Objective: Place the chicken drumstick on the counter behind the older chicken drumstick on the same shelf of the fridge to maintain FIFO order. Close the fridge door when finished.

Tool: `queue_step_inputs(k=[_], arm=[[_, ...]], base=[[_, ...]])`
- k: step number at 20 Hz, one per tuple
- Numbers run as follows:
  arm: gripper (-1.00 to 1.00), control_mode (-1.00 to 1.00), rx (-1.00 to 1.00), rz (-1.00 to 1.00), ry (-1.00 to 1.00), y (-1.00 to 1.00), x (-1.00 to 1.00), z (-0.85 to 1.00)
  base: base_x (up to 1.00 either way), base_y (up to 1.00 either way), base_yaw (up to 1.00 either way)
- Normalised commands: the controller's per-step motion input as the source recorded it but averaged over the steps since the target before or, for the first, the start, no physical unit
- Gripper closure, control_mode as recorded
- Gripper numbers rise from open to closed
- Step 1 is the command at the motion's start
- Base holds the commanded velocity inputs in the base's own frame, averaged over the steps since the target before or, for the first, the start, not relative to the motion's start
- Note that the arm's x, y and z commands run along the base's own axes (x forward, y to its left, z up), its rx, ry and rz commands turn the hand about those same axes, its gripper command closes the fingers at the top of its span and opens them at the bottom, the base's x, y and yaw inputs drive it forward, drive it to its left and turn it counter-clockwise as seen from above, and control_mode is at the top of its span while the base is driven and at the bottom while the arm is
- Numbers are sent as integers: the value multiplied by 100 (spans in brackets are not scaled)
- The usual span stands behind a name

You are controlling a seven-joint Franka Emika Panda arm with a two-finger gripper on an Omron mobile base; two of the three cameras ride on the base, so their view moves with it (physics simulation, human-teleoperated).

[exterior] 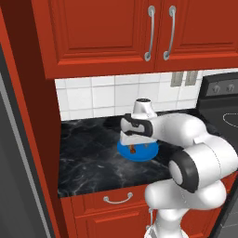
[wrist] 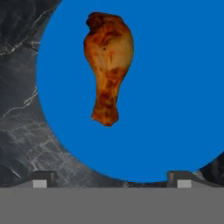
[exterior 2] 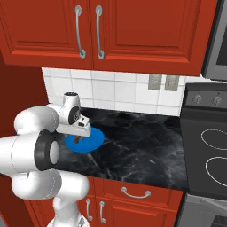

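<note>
The chicken drumstick [wrist: 107, 63] lies on a round blue plate [wrist: 175, 87], its thin bone end pointing toward my fingertips. That plate [exterior: 137, 151] rests on the black marble counter [exterior: 88, 158]. My gripper [wrist: 109, 179] hangs straight above the plate, open, its two tips set wide apart over the plate's near rim with nothing between them. In the left base view the hand [exterior: 135, 139] hides most of the drumstick [exterior: 133, 149]. From the right base view the drumstick [exterior 2: 78, 138] peeks out under the hand [exterior 2: 79, 129]. A grey fridge door edge [exterior: 14, 153] runs down the far left.
Red upper cabinets [exterior: 116, 32] hang over the counter, close above the arm. A white tiled backsplash [exterior 2: 111, 91] stands behind. A black stove [exterior 2: 206, 142] sits to the right. Red drawers [exterior: 116, 200] run below the counter edge.
</note>
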Motion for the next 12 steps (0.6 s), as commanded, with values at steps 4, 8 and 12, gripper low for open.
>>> queue_step_inputs(k=[4, 8, 12], arm=[[-100, -100, -4, 0, 8, 3, 33, -30], [-100, -100, -2, 0, 4, 0, 35, -21], [-100, -100, 0, 0, 4, 0, 23, -19]], base=[[0, 0, 0], [0, 0, 0], [0, 0, 0]])
